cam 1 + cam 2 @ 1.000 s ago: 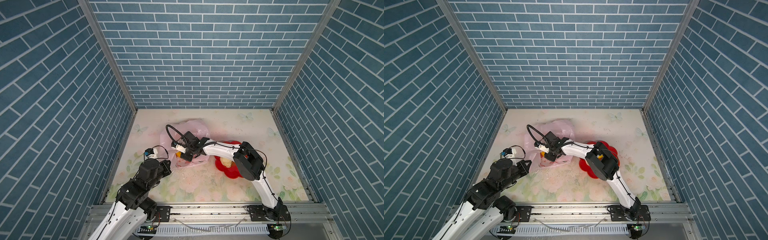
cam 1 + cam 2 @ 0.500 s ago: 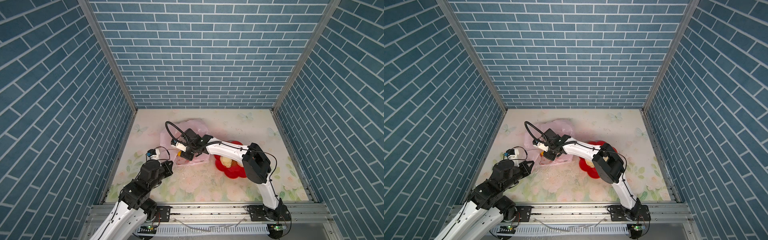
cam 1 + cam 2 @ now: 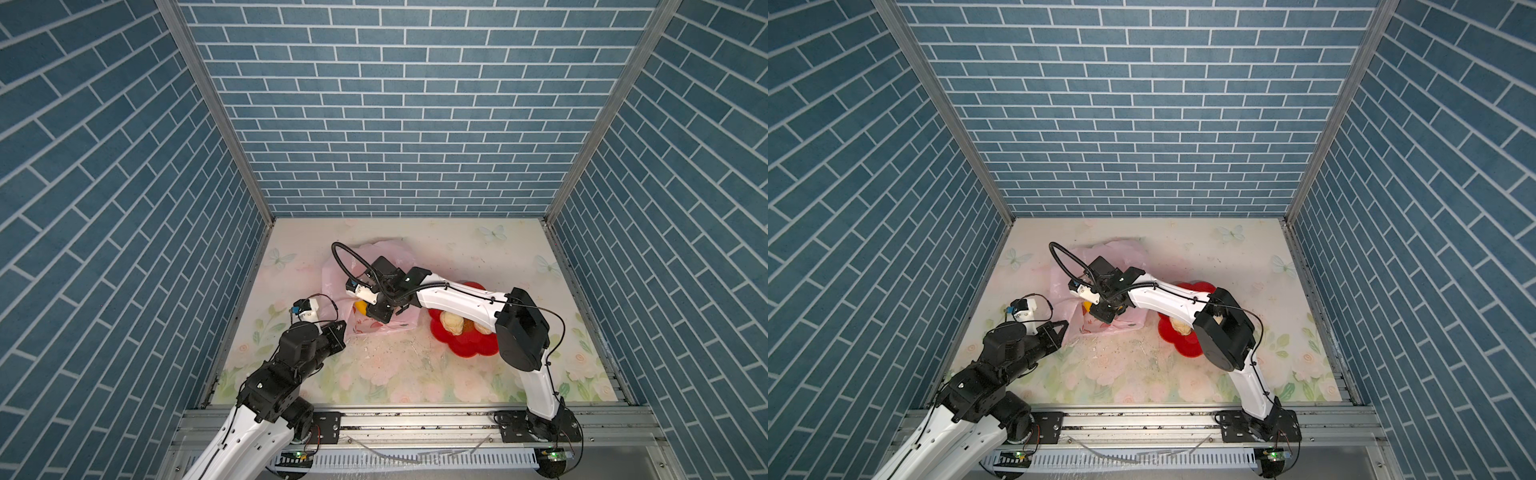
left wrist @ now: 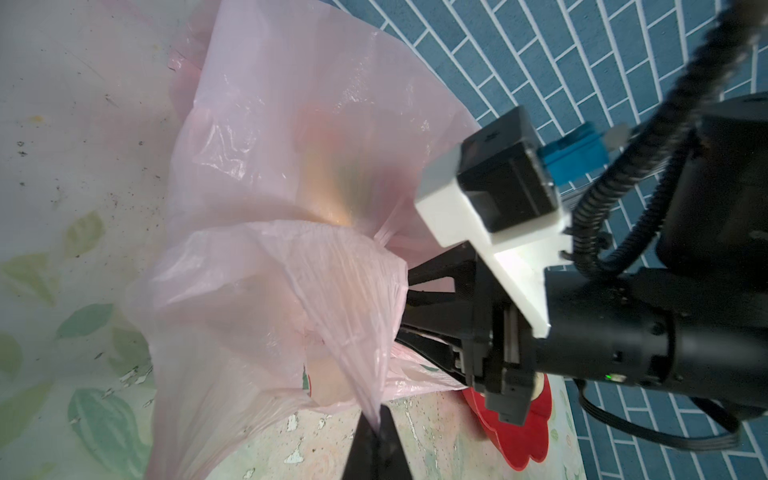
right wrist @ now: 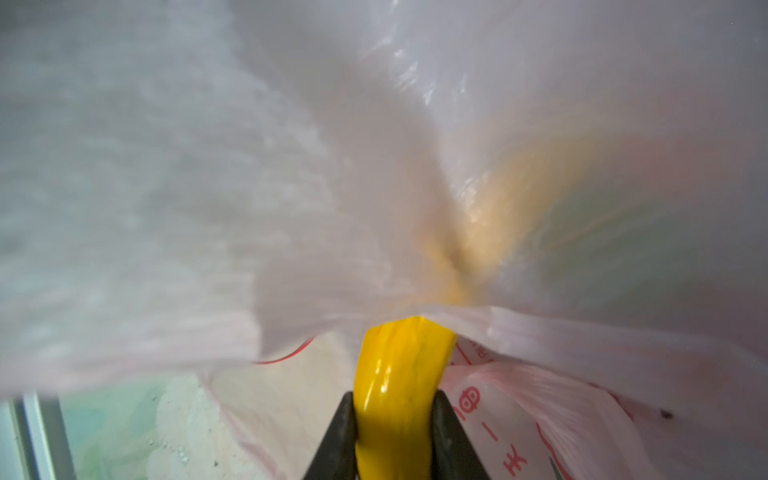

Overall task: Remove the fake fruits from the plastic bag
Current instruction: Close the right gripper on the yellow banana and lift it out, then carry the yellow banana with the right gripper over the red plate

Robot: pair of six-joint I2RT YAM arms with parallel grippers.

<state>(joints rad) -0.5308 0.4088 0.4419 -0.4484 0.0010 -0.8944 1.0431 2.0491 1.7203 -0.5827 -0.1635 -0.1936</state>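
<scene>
Since a second ago the right arm's elbow has swung out toward the right side, so more of the red dish (image 3: 469, 350) shows in both top views. The left arm has barely shifted.

The plastic bag (image 3: 388, 254) lies crumpled on the floral table (image 3: 395, 376), left of the dish and just beside it. It is thin, pale pink and see-through, with red print along its edge in the right wrist view. One end of the yellow banana (image 5: 399, 365) pokes out from under the film, glossy and curved, while the rest is only a yellow blur through the plastic. In the left wrist view more colours glow through the bag (image 4: 270, 166), red and orange-green, too smeared for me to name.

Two cream lumpy fruits (image 3: 452, 324) already sit in the dish.

The right gripper (image 5: 392, 401) is clamped on the banana's exposed end, a black finger pressed on each side. The left gripper (image 4: 376, 415) has its tips squeezed together on a pinch of bag film, which is drawn taut up to that point.
</scene>
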